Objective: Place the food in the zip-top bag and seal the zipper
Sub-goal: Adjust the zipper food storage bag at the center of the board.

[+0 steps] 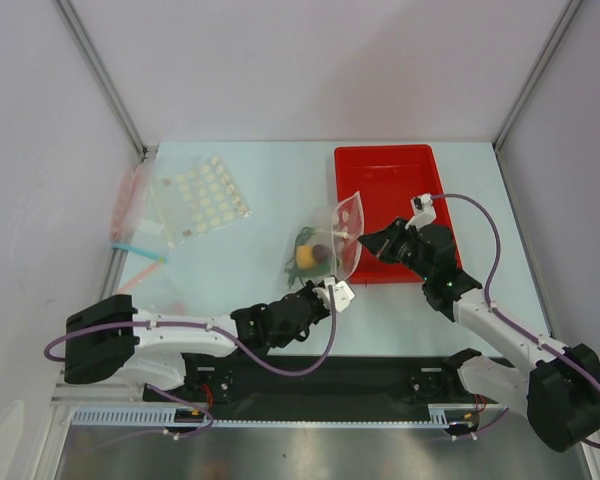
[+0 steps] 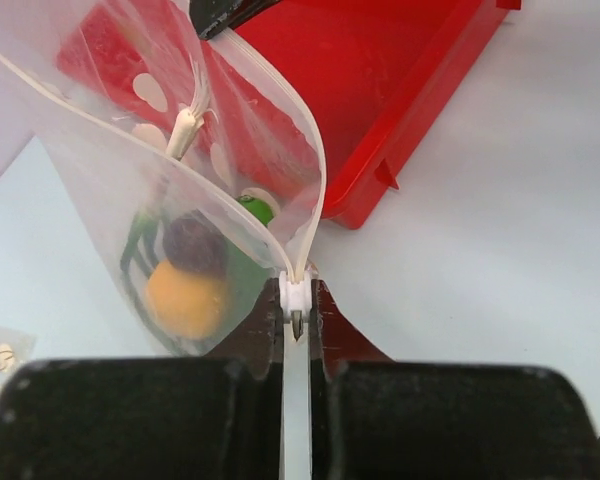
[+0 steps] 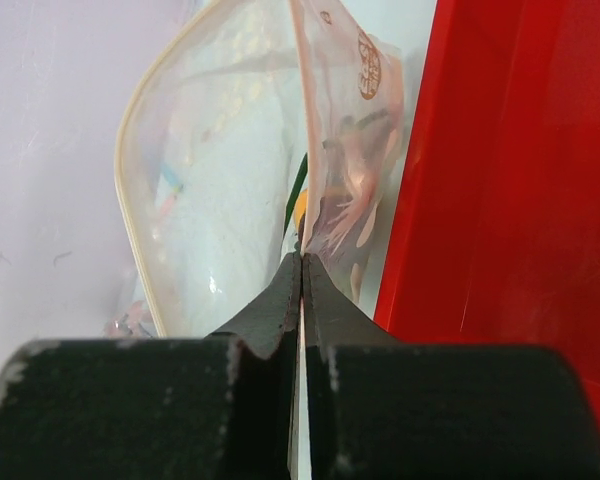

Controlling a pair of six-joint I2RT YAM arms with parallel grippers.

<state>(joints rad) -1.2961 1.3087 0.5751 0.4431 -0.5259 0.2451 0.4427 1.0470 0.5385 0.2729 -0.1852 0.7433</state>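
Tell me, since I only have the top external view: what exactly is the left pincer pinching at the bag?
Observer: In the left wrist view, the left pincer is shut on the white slider tab at one end of the zipper.
Operator: And the right pincer, is it gripping anything?
Observer: Yes. In the right wrist view, the right pincer is shut on the rim of the zip-top bag, whose mouth gapes open.

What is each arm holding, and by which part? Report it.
Both hold the clear dotted plastic zip-top bag: the left gripper pinches its white slider tab, and the right gripper pinches one side of the mouth edge.
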